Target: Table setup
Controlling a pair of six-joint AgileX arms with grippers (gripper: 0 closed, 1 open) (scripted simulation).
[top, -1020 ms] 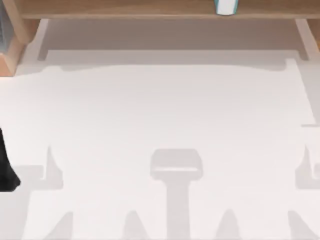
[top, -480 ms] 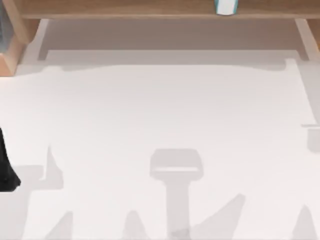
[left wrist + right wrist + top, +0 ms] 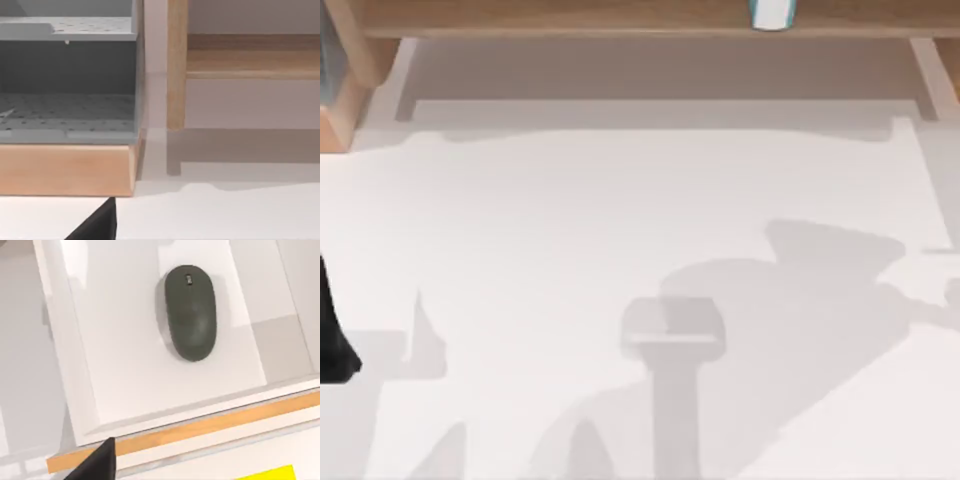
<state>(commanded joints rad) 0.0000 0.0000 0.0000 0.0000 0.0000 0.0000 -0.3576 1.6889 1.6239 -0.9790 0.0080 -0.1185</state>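
wood and grey at the far left: a rack (image 3: 67, 107) with perforated grey shelves sits on a wooden base (image 3: 65, 167) by the desk's back-left corner, and the left wrist camera faces it beside a wooden shelf post (image 3: 176, 65). the left arm (image 3: 332, 335) rests at the desk's left edge; whether its hand is apart or together, i cannot tell. mid-desk, the white top (image 3: 620, 220) carries shadows, a broad one spreading on the right half. at the back, a white-and-teal cup (image 3: 772, 13) stands on the long shelf (image 3: 570, 15). on the right, the wrist camera looks down on a dark mouse (image 3: 191, 312) lying on a white tray (image 3: 125, 365) with a wooden strip (image 3: 200, 427) along its rim; a yellow patch (image 3: 267, 474) lies beyond. the right hand's state i cannot tell either. likely step: reaching for the mouse. best centre above it, line the fingers across its narrow sides, then descend straight.
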